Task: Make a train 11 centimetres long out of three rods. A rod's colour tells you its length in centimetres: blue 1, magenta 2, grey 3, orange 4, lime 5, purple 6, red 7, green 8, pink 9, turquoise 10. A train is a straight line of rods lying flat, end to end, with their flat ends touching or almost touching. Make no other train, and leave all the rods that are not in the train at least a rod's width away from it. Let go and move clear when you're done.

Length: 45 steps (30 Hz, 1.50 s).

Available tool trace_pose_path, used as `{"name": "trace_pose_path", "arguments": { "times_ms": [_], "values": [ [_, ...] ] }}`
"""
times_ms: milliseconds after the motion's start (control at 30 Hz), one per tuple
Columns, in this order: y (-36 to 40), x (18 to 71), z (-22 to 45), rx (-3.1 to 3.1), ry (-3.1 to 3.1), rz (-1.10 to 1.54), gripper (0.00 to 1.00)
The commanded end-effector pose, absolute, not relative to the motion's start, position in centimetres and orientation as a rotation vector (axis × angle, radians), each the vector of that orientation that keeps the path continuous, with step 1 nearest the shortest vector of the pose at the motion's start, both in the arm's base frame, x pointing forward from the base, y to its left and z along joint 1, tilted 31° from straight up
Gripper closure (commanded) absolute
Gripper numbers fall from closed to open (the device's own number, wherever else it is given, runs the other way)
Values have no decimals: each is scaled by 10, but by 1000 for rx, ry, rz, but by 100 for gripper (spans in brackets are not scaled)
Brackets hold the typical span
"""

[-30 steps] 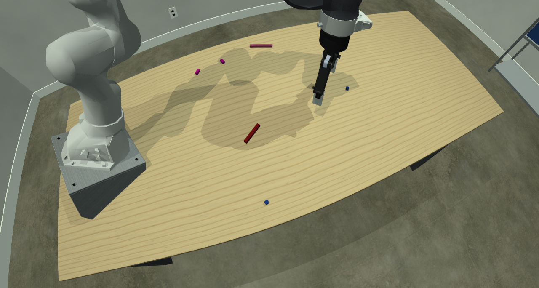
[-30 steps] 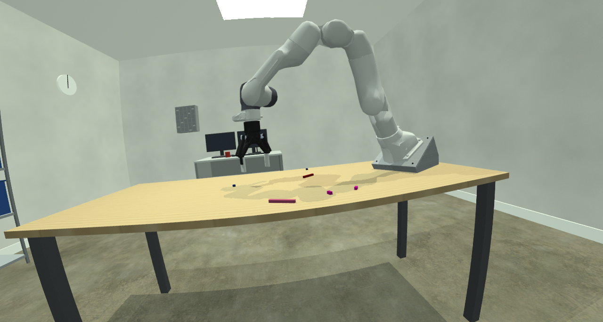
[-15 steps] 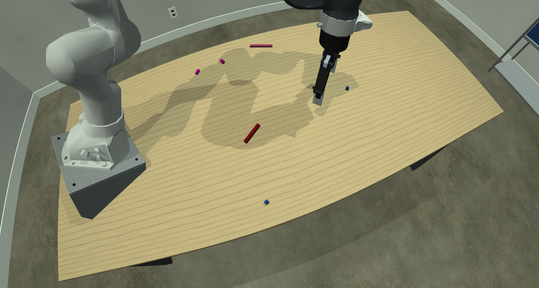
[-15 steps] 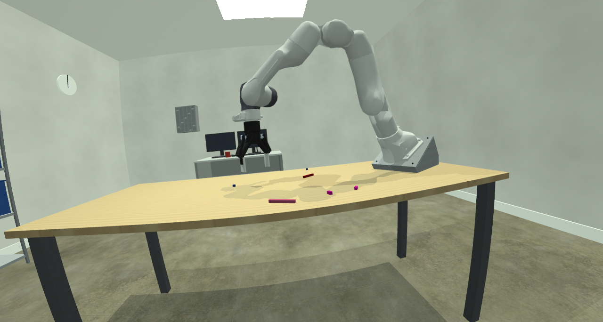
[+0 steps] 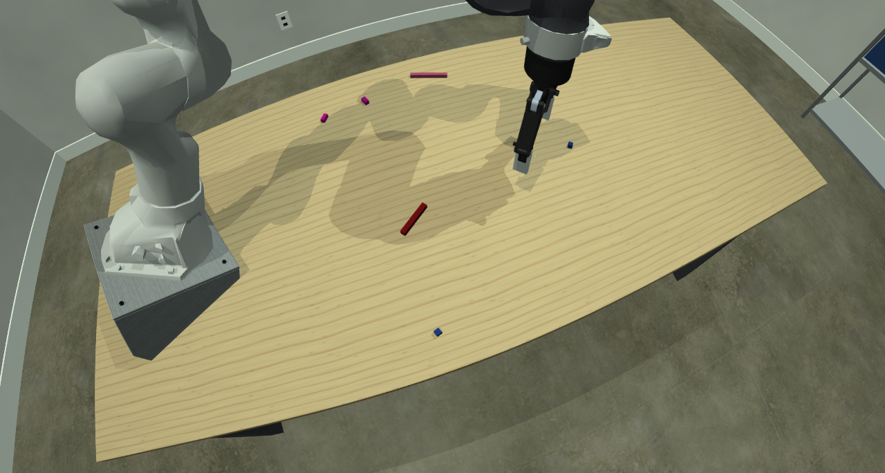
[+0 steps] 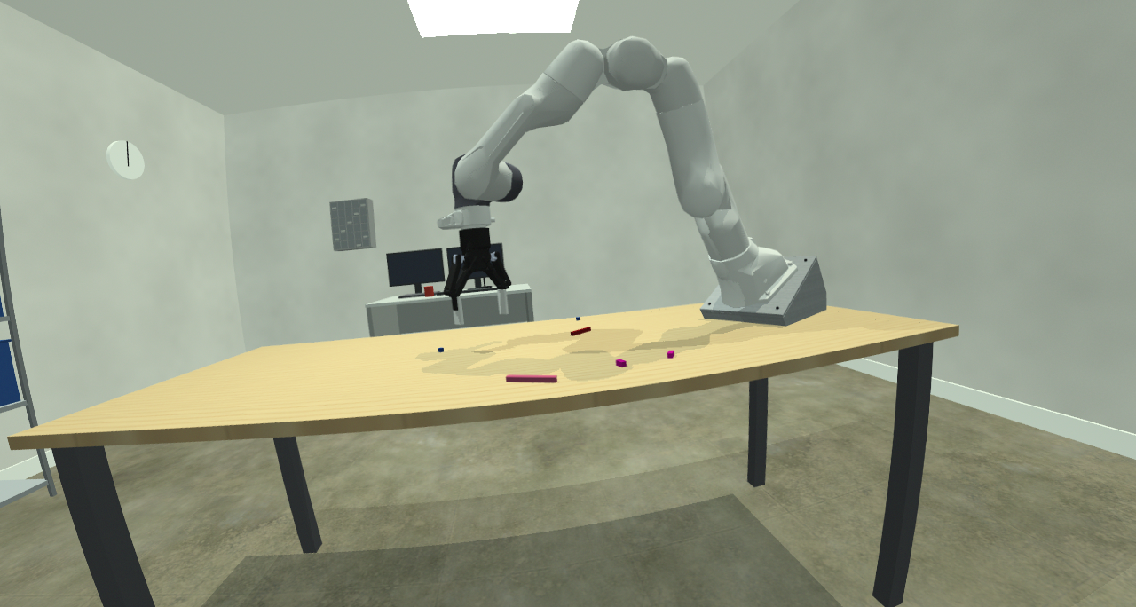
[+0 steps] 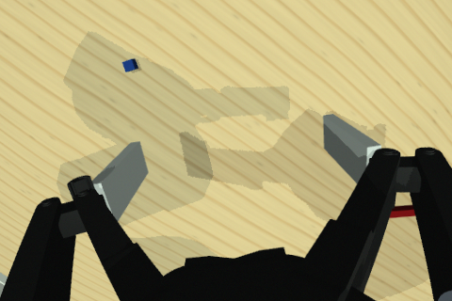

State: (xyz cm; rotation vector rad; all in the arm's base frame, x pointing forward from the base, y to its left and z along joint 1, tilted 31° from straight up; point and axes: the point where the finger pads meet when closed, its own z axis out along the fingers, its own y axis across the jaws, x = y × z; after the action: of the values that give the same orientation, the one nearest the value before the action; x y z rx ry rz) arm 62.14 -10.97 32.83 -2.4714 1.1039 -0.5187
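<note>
My gripper [image 5: 529, 142] hangs open and empty above the table, a little left of a small blue rod [image 5: 570, 144]. In the wrist view the same blue rod [image 7: 130, 66] lies ahead and to the left of my spread fingers. A red rod [image 5: 413, 218] lies flat near the table's middle; its tip shows in the wrist view [image 7: 402, 213]. A pink rod [image 5: 428, 75] lies at the far edge. Two magenta rods [image 5: 365, 100] [image 5: 324, 117] lie apart near the far left. A second blue rod [image 5: 437, 332] lies near the front edge.
The arm's base [image 5: 157, 265] stands on the table's left end. All rods lie well apart from each other. In the exterior view a desk with monitors [image 6: 445, 305] stands behind the table.
</note>
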Motion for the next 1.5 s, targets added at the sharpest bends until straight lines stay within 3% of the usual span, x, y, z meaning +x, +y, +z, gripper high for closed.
{"name": "trace_pose_path", "arguments": {
  "times_ms": [0, 367, 1467],
  "values": [
    [-110, 622, 328, -2468, 1103, -520, 0],
    [-107, 621, 329, -2458, 1117, -516, 0],
    [-3, 584, 352, -1964, 1691, -289, 0]
  ]
}}
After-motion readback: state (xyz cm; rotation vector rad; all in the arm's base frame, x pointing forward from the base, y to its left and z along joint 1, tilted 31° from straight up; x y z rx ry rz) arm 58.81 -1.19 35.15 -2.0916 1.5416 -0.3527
